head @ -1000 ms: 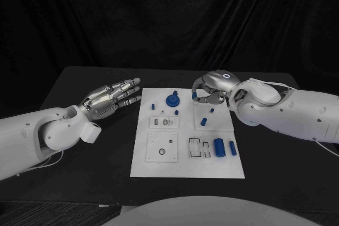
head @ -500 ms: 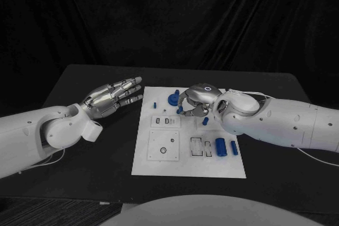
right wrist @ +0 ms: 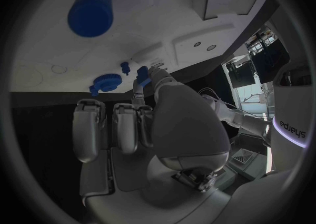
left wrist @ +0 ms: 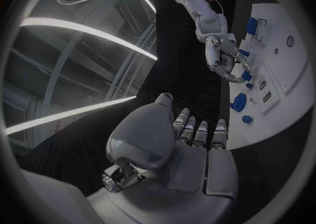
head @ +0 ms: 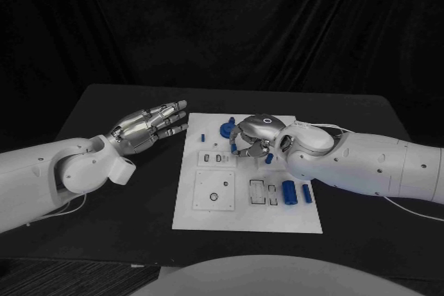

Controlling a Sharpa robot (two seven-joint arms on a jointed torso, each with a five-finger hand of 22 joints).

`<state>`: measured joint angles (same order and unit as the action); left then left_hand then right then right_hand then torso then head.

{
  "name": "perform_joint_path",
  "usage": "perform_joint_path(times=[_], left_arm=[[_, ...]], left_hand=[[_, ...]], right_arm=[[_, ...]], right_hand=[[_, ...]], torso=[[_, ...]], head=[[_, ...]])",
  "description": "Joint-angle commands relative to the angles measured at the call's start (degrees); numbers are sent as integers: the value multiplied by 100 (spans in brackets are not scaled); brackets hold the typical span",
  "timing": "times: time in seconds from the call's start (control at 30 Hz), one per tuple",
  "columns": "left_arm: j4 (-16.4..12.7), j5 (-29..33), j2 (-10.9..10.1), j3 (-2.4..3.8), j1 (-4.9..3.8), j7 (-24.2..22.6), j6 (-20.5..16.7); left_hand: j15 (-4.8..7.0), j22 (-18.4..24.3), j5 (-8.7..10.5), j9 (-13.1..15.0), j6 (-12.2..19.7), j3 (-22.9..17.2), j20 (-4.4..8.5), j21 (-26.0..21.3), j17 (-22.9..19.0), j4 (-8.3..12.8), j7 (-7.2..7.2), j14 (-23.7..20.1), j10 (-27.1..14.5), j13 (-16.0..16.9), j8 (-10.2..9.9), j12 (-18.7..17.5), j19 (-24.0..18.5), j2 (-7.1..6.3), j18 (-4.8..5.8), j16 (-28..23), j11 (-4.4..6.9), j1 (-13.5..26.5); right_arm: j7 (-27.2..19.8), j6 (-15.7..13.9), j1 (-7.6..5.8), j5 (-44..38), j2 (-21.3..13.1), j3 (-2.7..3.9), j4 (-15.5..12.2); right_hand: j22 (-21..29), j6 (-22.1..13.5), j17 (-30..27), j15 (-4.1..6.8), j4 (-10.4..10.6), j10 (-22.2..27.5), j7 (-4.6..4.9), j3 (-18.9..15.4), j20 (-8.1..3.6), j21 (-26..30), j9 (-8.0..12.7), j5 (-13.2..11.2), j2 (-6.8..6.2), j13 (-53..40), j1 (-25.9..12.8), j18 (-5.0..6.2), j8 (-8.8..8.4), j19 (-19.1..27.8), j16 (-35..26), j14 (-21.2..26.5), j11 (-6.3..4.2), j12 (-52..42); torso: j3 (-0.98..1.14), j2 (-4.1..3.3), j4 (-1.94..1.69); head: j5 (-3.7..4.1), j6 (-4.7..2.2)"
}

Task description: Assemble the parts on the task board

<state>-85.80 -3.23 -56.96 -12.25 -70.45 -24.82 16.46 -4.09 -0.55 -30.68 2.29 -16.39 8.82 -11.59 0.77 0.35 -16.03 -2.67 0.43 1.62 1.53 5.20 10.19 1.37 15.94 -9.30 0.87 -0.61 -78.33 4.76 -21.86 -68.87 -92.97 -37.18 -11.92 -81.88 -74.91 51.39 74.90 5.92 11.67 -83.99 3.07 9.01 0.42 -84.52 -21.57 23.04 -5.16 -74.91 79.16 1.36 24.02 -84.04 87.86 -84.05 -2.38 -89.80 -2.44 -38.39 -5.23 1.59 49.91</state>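
Over the far half of the white board (head: 248,222), the right robot hand (head: 248,139) hangs low with its fingers curled downward, a small blue peg (right wrist: 141,74) pinched at its fingertips in the right wrist view. Doing this step well, by the look of it, means keeping that peg upright, lining it up squarely over its socket and pressing straight down without brushing the neighbouring pieces. Just beside the hand, toward the far edge of the board, stands a round blue knob (head: 226,129), with a smaller blue pin (head: 202,137) to its left; which socket the peg is meant for cannot be told. Nearer the robot, two blue cylinders (head: 289,192) lie side by side on the board's right part, well apart from the working hand, next to rectangular cut-outs. A further blue piece (head: 268,158) sits on the board just under the right wrist. The left robot hand (head: 148,126) hovers off the board's left edge above the black surface (head: 111,212), fingers stretched out and apart, holding nothing, palm turned toward the robot and clear of every part.
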Motion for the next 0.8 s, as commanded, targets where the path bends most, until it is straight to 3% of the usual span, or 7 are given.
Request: perform_joint_path(times=[0.03,0.6,0.8], left_arm=[[-4,23,15,5,6,-49,68],[39,23,35,5,8,-45,102],[50,23,44,5,13,-40,121]], left_hand=[[12,-10,-13,9,-28,-20,-22,26,7,-11,-29,21,-8,10,33,34,-1,-24,-107,31,-43,-31],[13,-9,-21,9,-29,-28,-23,25,7,-9,-33,22,-8,9,36,31,-2,-16,-107,31,-48,-38],[15,-9,-25,9,-29,-32,-24,25,7,-8,-37,21,-3,12,38,55,-2,-12,-107,30,-54,-42]], right_arm=[[92,44,29,-11,9,3,-14],[144,207,111,-11,62,3,23],[158,236,128,-11,76,3,46]], right_hand=[[-1294,3,1124,-40,-35,-601,21,1,27,11,-122,35,-10,-1509,-44,18,40,-313,-36,-515,43,-20],[-1284,-15,1102,-66,-35,-601,43,-9,49,39,-116,27,-14,-1509,-91,25,36,-302,-49,-511,72,-20],[-1275,-200,1077,-90,-63,-601,82,-20,83,69,-68,-86,-26,-1509,-151,32,-55,-293,-64,-506,93,-20]], torso=[[6,2,3],[0,1,-6],[-1,2,-7]], head=[[-18,9],[-33,9],[-33,9]])
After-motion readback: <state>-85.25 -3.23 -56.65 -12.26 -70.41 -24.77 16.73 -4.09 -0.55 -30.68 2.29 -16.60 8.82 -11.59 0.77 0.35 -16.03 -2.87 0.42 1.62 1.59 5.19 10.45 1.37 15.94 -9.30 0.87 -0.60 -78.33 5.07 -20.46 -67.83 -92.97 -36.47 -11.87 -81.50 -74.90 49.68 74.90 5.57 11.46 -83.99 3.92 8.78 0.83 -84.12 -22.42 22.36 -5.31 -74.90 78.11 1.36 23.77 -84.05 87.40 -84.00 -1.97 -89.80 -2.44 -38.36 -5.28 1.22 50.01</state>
